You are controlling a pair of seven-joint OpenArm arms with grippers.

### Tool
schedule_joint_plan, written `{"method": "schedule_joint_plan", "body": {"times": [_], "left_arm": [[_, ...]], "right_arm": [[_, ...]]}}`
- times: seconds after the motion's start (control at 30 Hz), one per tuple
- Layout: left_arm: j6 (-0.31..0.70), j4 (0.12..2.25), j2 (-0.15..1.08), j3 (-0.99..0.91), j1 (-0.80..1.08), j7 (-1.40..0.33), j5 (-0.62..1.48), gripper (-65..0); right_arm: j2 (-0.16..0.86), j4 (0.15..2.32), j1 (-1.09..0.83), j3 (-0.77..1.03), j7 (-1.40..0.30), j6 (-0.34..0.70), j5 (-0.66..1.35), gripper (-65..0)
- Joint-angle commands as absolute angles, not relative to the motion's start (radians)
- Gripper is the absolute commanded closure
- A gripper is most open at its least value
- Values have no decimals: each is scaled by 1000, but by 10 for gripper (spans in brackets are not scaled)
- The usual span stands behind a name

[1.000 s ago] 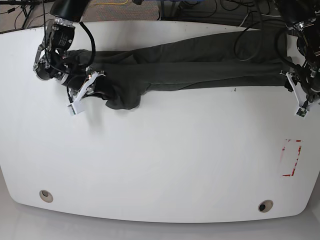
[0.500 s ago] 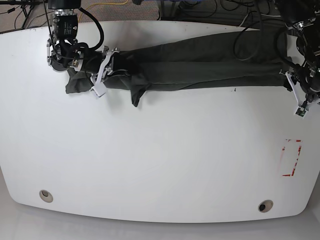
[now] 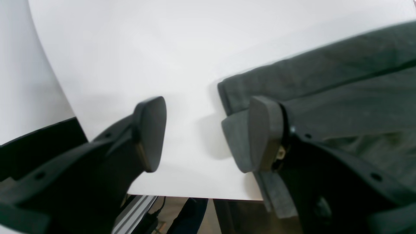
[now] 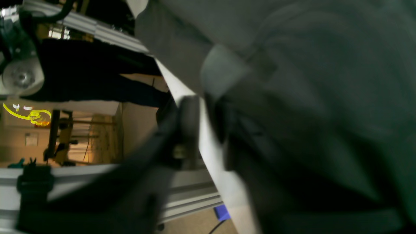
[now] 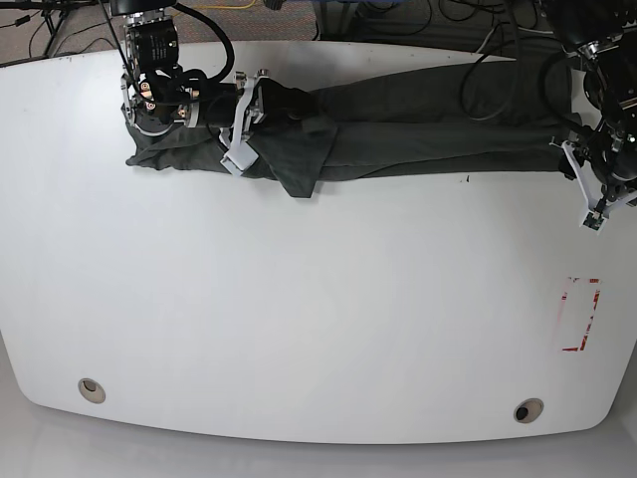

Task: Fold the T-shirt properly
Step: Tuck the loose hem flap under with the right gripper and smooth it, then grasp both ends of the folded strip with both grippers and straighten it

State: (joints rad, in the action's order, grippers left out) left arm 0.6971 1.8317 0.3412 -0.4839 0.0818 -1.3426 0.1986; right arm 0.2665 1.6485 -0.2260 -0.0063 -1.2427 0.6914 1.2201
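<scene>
The left gripper [image 3: 208,133] is raised with its jaws spread wide and nothing between them. The right gripper [image 5: 242,119] reaches sideways, jaws slightly parted.

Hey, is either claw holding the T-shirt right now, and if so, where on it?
The left claw is open beside a corner of the T-shirt, holding nothing. The right claw lies over the shirt's other end; whether it grips is unclear.
</scene>
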Motion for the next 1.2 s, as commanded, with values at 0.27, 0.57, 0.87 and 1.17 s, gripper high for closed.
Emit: {"method": "schedule_joint_plan", "body": {"times": [0.27,0.57,0.87,1.17], "left_arm": [[698,1845,357,-489,71,-1336,200,-367],[698,1847,343,-498,104,-1336,259,-367],[698,1847,278,-636,139,-1334,361,-367],[698,1847,255,-642,213,-1214,358,-367]], "right_arm": [[285,1667,-245,84,-1228,698,1250,-468],[286,1667,-285,263,-1228,698,1242,-398],[317,1719,-337,435,-1224,698,1119,-325],[274,1937,-371,564,-1222,698,918,-312]]}}
